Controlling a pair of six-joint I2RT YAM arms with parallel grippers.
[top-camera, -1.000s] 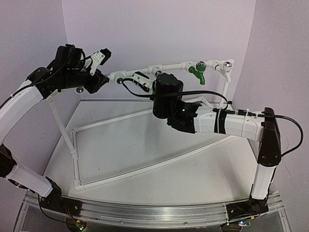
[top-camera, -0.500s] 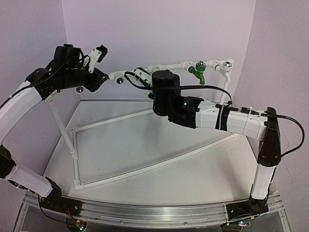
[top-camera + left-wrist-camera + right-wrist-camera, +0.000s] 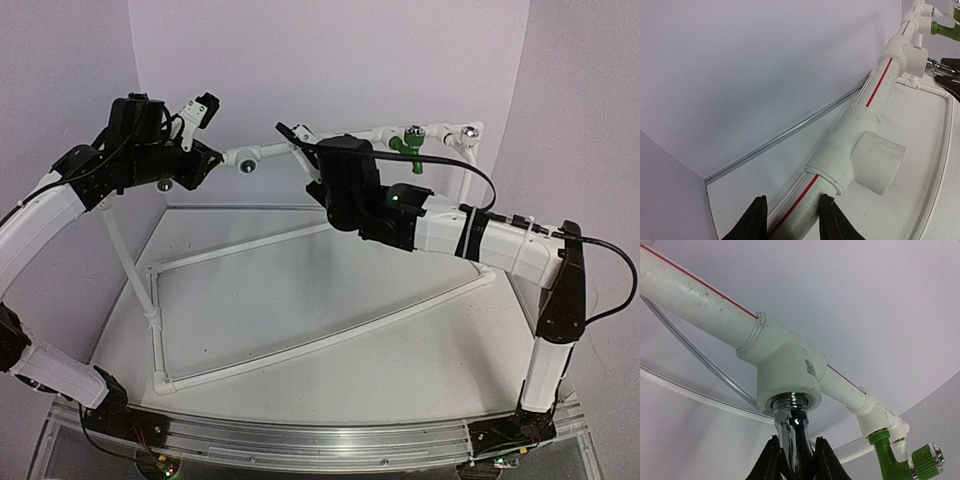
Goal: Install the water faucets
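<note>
Right gripper [image 3: 796, 440] clamped tight on the silver faucet [image 3: 790, 422]. Faucet's upper end sits at the mouth of a white tee [image 3: 787, 370], frame centre. Green faucet [image 3: 888, 456] at lower right on the same rail, well apart. Left gripper [image 3: 792, 200] closed across the white pipe frame [image 3: 875, 95] at frame bottom, with a bare tee socket [image 3: 880, 162] just beyond. Back wall [image 3: 330, 60] close behind the rail. Open table [image 3: 300, 330] below, crossed by the frame's lower pipes.
</note>
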